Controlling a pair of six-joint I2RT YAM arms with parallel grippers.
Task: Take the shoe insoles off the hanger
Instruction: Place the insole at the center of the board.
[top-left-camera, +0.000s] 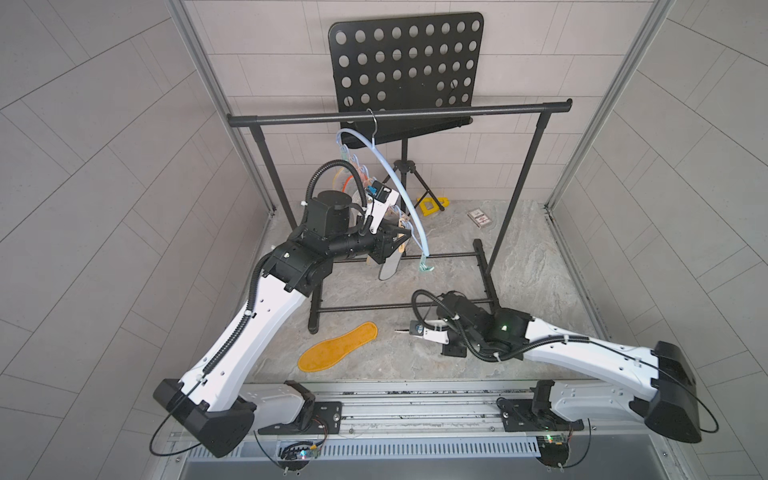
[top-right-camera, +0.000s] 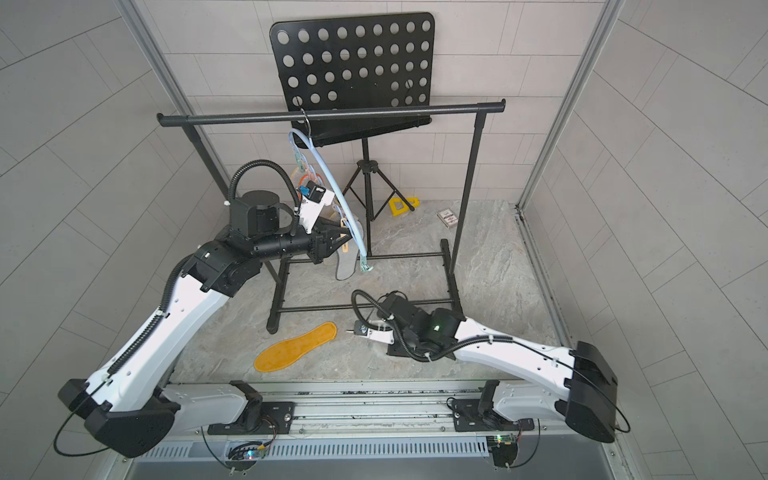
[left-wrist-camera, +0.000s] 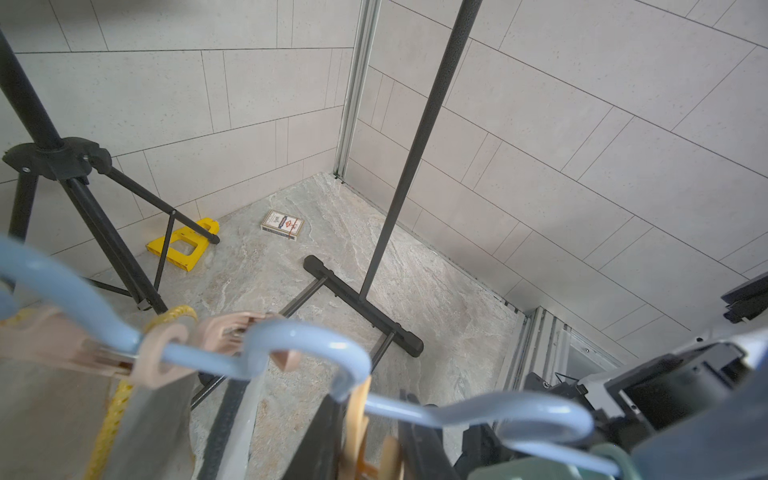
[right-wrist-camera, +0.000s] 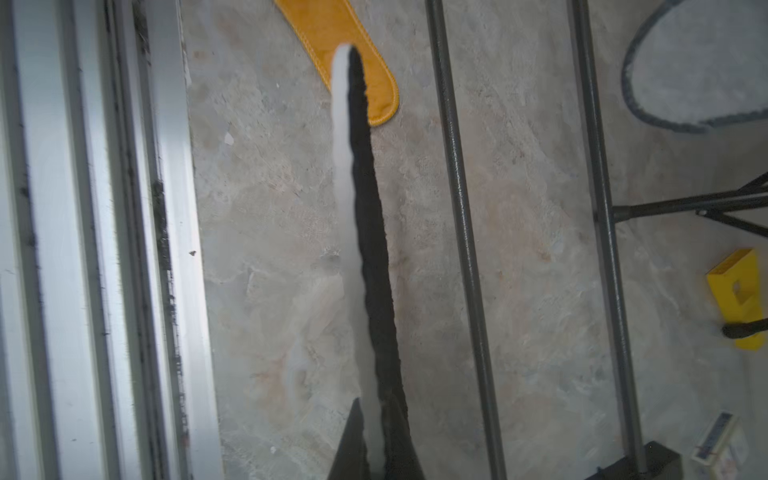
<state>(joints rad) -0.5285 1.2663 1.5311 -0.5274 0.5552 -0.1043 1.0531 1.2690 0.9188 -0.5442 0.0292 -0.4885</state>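
Black perforated music stand (top-left-camera: 405, 70) stands behind black garment rack (top-left-camera: 399, 114). Yellow block (top-left-camera: 432, 206) and card box (top-left-camera: 479, 218) lie on stone-patterned tabletop (top-left-camera: 540, 291).

Your fuzzy mustard-yellow insole (top-left-camera: 337, 346) lay by the table's (top-left-camera: 540, 266) front edge, before the black metal garment rack (top-left-camera: 498, 109).

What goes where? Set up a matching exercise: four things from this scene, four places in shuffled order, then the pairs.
Things
1 mustard insole
2 hanger
3 card box
4 yellow block

Places
a at the music stand's tripod foot
b hooked over the garment rack's top bar
c flat on the table, in front of the rack
d behind the rack, touching nothing

Pairs: 1-c, 2-b, 3-d, 4-a
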